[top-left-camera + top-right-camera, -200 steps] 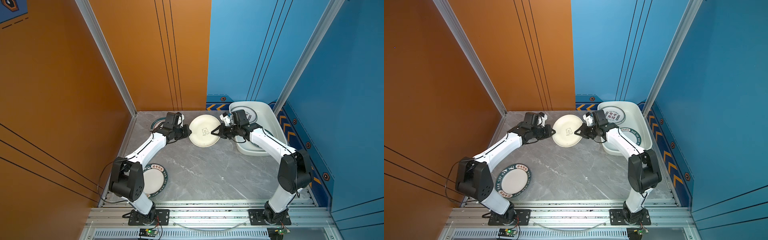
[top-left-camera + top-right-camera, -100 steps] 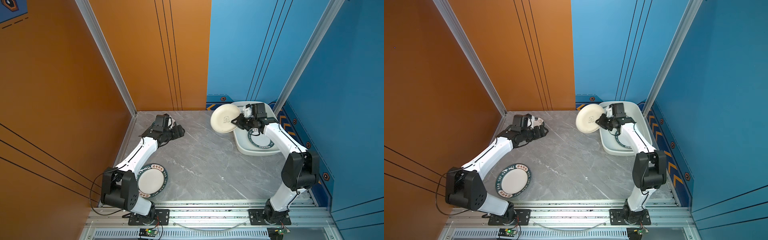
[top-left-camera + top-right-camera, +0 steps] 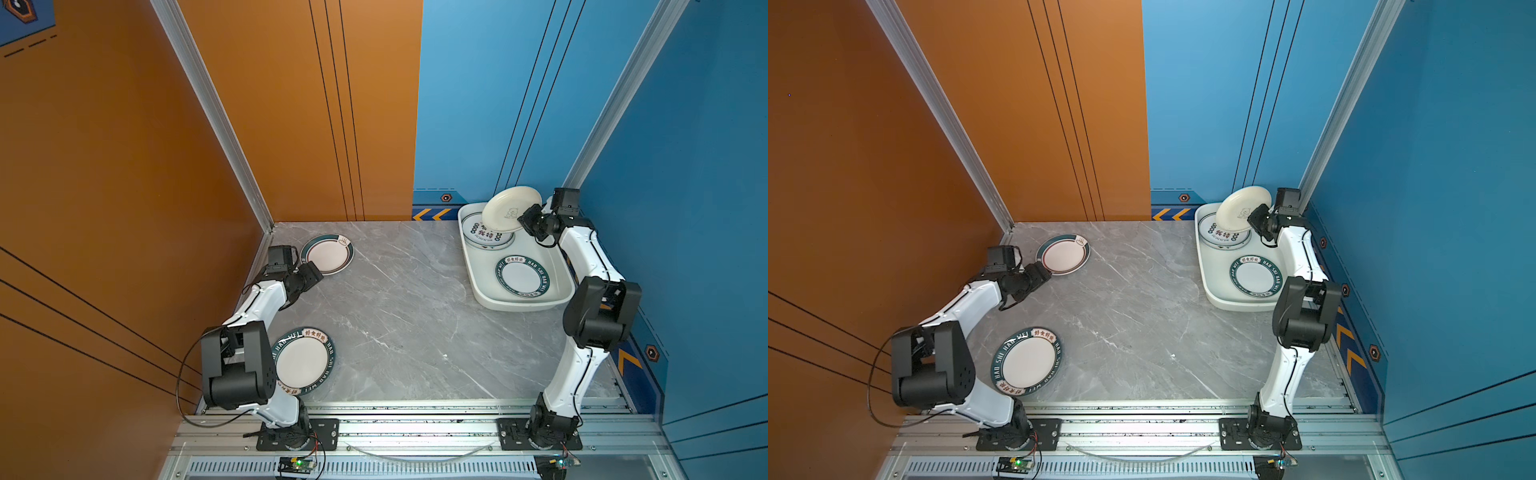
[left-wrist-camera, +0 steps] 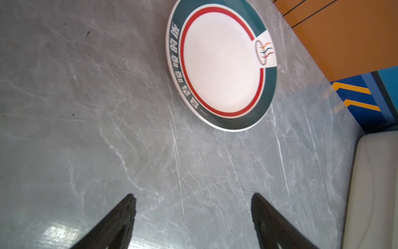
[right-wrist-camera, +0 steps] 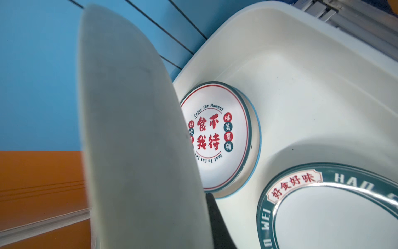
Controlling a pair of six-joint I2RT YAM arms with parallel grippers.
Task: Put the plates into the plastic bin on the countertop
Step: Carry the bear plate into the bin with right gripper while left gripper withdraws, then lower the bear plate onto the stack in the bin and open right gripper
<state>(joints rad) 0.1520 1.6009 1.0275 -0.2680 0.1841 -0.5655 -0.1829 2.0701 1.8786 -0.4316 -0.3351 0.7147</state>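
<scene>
The grey marble counter (image 3: 415, 311) fills the lower middle of both top views. At its upper right sits the white bin (image 3: 482, 274), its long axis running from the top of the frame down and slightly right.

A lettered plate (image 3: 302, 361) lies flat at the counter's lower left, beside the left arm's base. A twin plate (image 3: 523, 276) lies flat in the lower half of the bin. A red-ring plate (image 3: 327, 254) with a green rim lies flat at the counter's upper left. Its small white logo patch points to the upper right of the frame. A red-character plate (image 3: 486, 235) lies flat in the upper half of the bin.

The cream plate (image 3: 512, 209) is in the air over the bin's upper end, partly covering the red-character plate. It is steeply tilted, its long axis running from lower left to upper right. Its printed face is turned toward the camera. Whether its lower edge touches anything cannot be told.

The right pincer (image 3: 527, 220) is clamped on the cream plate's right rim. In the right wrist view the plate (image 5: 137, 140) stands edge-on beside one dark finger (image 5: 215, 220).

The left pincer (image 3: 316, 271) is spread wide and holds nothing. It hangs just below and left of the red-ring plate. The left wrist view shows bare counter (image 4: 86, 107) between its fingers (image 4: 122, 213).
</scene>
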